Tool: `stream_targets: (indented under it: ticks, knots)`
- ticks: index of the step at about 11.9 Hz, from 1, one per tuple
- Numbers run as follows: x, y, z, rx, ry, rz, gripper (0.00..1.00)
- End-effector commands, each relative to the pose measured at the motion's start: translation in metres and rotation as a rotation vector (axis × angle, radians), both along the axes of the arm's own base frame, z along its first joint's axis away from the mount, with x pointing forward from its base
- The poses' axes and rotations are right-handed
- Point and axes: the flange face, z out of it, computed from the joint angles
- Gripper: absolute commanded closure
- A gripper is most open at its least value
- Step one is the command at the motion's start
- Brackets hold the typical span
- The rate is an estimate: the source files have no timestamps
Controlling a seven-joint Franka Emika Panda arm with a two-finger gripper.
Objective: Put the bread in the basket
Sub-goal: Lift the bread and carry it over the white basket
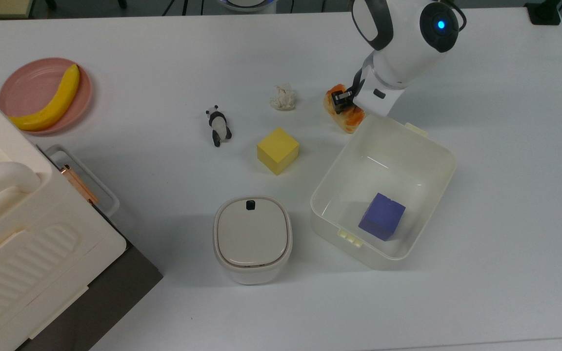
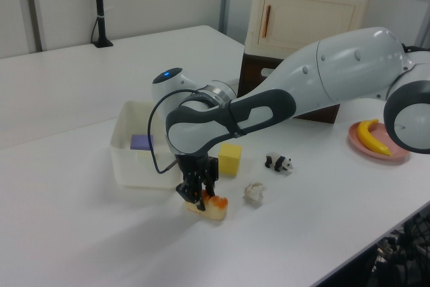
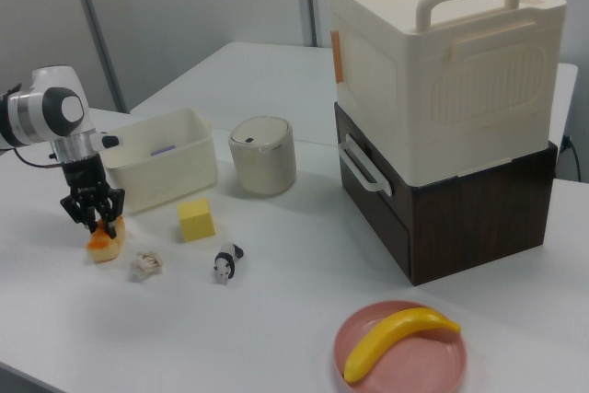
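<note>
White table (image 1: 164, 58) — gripper (image 2: 199, 193) pinching the bread (image 1: 347, 118) beside the basket (image 1: 437, 146).

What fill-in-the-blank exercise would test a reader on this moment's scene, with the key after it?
1. The gripper has its fingers down around the ____.
2. Inside the basket lies a ____ cube.
3. The banana rests on a ____ plate.
4. In the top view, the panda figure stands to the ____ of the yellow cube.

Missing words: bread; purple; pink; left
</note>
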Motion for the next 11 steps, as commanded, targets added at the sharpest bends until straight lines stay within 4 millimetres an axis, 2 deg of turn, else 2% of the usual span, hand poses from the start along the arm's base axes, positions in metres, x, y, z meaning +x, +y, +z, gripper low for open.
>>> stream_targets:
  ticks: [1, 2, 3, 4, 5, 6, 8, 9, 10, 11]
  knots:
    - [-0.017, -0.001, 0.062, 0.019, 0.030, 0.090, 1.00]
    - [-0.020, -0.002, 0.085, 0.032, 0.026, 0.101, 1.00]
    - [-0.017, -0.004, 0.121, 0.088, -0.004, 0.069, 1.00]
    - [-0.004, -0.002, 0.159, 0.163, -0.047, 0.027, 1.00]
    - [0.004, -0.001, 0.180, 0.195, -0.074, 0.004, 1.00]
    - [0.021, -0.011, 0.196, 0.211, -0.131, -0.110, 1.00]
    - [0.053, -0.018, 0.221, 0.253, -0.272, -0.335, 1.00]
    - [0.067, -0.022, 0.221, 0.279, -0.336, -0.461, 1.00]
    - [0.088, -0.029, 0.214, 0.324, -0.428, -0.631, 1.00]
    - [0.099, -0.026, 0.203, 0.343, -0.463, -0.713, 1.00]
